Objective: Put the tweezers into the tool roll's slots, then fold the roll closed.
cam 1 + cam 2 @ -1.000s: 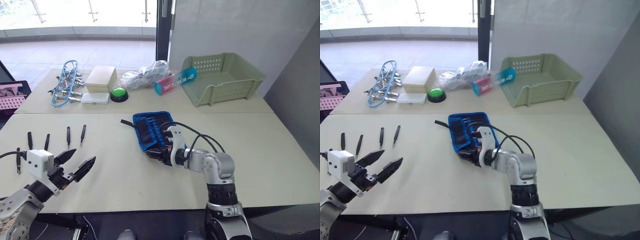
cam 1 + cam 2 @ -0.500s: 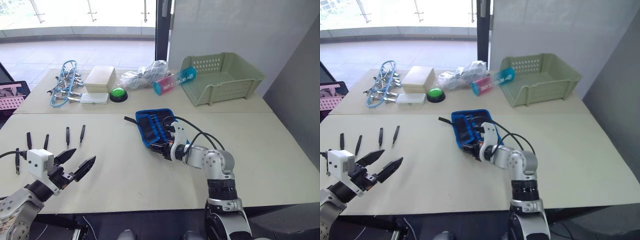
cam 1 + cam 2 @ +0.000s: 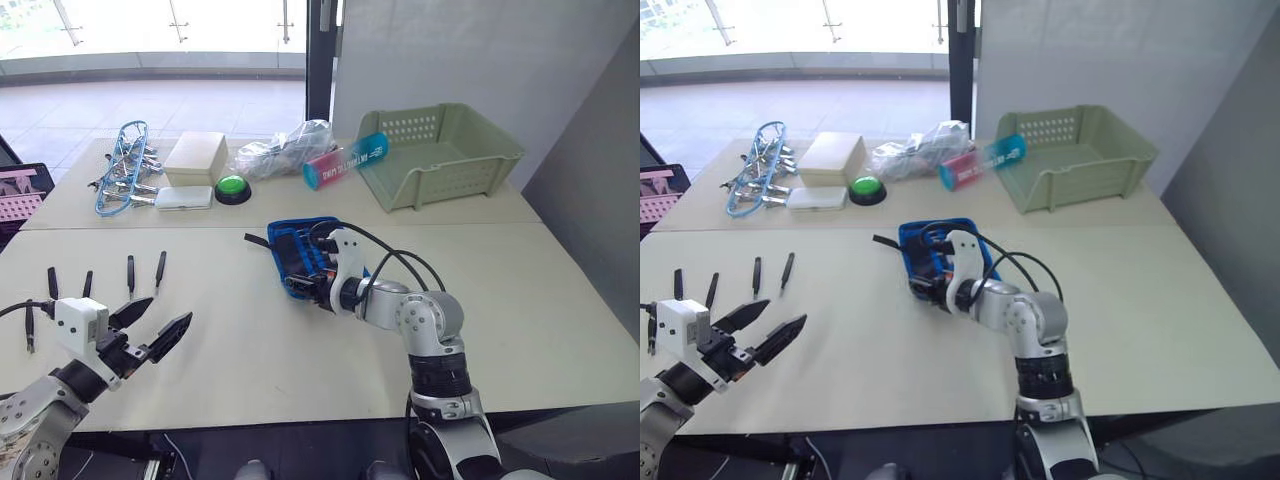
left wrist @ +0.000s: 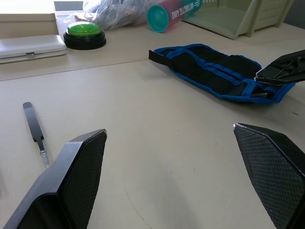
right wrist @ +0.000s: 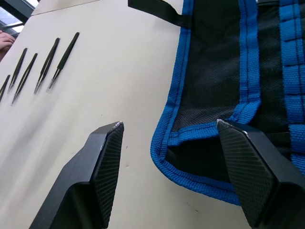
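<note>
The tool roll, black with blue edging, lies opened out at the table's middle, its black strap trailing to the left. Its slots run across the inner face. My right gripper is open at the roll's near end. In the right wrist view one finger rests over the fabric and the other finger stands beside the blue edge. Several black tweezers lie in a row at the left, apart from the roll. Near them, my left gripper hovers open and empty.
Along the back stand a green basket, a pink and teal tube, a plastic bag, a green button, a cream box, a white case and silver tools in a blue ring.
The view has shifted slightly. My right gripper has edged a little farther along the roll's near end and its wrist has turned. The left gripper and the tweezers have stayed put.
</note>
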You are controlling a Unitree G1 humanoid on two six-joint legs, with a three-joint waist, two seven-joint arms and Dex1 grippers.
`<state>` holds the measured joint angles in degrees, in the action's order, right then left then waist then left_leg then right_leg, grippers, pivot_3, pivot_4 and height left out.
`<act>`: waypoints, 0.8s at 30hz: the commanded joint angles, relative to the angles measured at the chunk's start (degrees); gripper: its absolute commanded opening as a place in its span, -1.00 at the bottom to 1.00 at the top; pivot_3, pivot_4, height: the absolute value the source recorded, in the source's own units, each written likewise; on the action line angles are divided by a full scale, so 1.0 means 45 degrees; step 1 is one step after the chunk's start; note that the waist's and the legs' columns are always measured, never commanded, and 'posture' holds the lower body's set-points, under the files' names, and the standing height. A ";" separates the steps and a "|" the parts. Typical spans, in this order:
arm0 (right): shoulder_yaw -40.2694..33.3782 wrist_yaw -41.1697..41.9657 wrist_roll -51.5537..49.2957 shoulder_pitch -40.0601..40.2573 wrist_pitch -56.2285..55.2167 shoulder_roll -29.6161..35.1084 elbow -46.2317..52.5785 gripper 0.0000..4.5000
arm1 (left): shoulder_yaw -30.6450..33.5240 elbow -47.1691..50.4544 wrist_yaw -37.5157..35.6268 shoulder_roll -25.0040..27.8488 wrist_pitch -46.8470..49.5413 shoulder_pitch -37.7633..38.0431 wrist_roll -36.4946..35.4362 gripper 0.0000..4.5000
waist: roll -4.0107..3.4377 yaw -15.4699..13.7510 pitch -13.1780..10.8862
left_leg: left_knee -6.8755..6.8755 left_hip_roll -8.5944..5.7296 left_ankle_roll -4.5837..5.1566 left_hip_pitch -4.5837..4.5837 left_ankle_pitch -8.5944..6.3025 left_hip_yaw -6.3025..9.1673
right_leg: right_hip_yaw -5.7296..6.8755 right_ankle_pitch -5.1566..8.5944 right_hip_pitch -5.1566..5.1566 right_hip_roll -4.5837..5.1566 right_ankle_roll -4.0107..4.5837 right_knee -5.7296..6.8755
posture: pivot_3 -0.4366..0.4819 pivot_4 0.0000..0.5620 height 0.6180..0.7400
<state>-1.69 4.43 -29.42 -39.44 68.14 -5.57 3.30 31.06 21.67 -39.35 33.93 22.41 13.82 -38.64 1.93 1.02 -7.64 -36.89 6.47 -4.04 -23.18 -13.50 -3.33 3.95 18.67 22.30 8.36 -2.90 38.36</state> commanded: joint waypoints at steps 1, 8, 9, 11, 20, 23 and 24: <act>-0.0005 -0.0079 0.0133 -0.0420 -0.0647 -0.0414 -0.0082 0.46 | 0.0194 0.0395 0.0070 0.0074 -0.0031 -0.0104 -0.0215 1.00 | 0.0000 -0.0005 0.0000 | 0.0000 0.0000 0.0000 0.0000 0.0000 0.0000 | 0.0000 0.0000 0.0000 0.0000 0.0000 0.0000 | -0.05 -0.47 0.61; -0.0182 -0.0092 0.0359 -0.0377 -0.1085 -0.0192 -0.0310 0.46 | 0.0260 0.0457 0.0097 0.0082 0.0007 0.0000 -0.0247 1.00 | 0.0000 -0.0005 0.0000 | 0.0000 0.0000 0.0000 -0.0001 0.0000 0.0000 | 0.0000 0.0000 0.0000 0.0000 0.0000 -0.0002 | -0.05 -0.47 0.61; -0.0178 -0.0092 0.0406 -0.0390 -0.1156 -0.0157 -0.0330 0.46 | 0.0259 0.0463 0.0102 0.0085 0.0011 0.0007 -0.0248 1.00 | 0.0000 -0.0008 0.0000 | 0.0000 0.0000 0.0000 -0.0001 0.0000 0.0000 | 0.0000 0.0000 0.0000 0.0000 0.0000 -0.0002 | -0.05 -0.47 0.61; -0.0161 -0.0099 0.0459 -0.0400 -0.1227 -0.0128 -0.0336 0.46 | 0.0278 0.0472 0.0101 0.0091 0.0013 0.0021 -0.0261 1.00 | 0.0000 -0.0009 0.0000 | 0.0000 0.0000 0.0000 -0.0001 0.0000 0.0000 | 0.0000 0.0000 0.0000 0.0000 0.0000 -0.0002 | -0.05 -0.47 0.61; 0.0284 -0.0036 0.1079 -0.0094 -0.1659 0.0114 -0.0323 0.46 | 0.0240 0.0502 0.0105 0.0113 0.0056 0.0000 -0.0291 1.00 | -0.0001 -0.0005 -0.0001 | 0.0000 0.0000 0.0000 -0.0002 0.0000 0.0000 | 0.0000 0.0000 0.0000 0.0000 0.0000 -0.0003 | -0.05 -0.47 0.61; 0.0331 -0.0035 0.1146 -0.0042 -0.1717 0.0002 -0.0317 0.46 | 0.0220 0.0517 0.0096 0.0111 0.0076 0.0005 -0.0302 1.00 | -0.0001 -0.0004 -0.0001 | 0.0000 0.0000 0.0000 -0.0001 0.0000 0.0000 | 0.0000 0.0000 0.0000 0.0000 0.0000 -0.0003 | -0.05 -0.47 0.61; 0.0351 -0.0028 0.1180 -0.0032 -0.1729 -0.0023 -0.0332 0.46 | 0.0217 0.0514 0.0092 0.0112 0.0080 0.0000 -0.0303 1.00 | -0.0001 -0.0007 -0.0001 | 0.0000 0.0000 0.0000 -0.0002 0.0000 0.0000 | 0.0000 0.0000 0.0000 0.0000 0.0000 -0.0003 | -0.05 -0.47 0.61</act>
<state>-0.37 3.99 -24.08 -39.46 61.64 -5.26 0.55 31.06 21.78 -38.93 33.93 22.69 13.86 -38.78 1.93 0.99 -7.64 -36.89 6.47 -4.04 -23.18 -13.50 -3.33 3.95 18.67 22.30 8.36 -2.90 38.34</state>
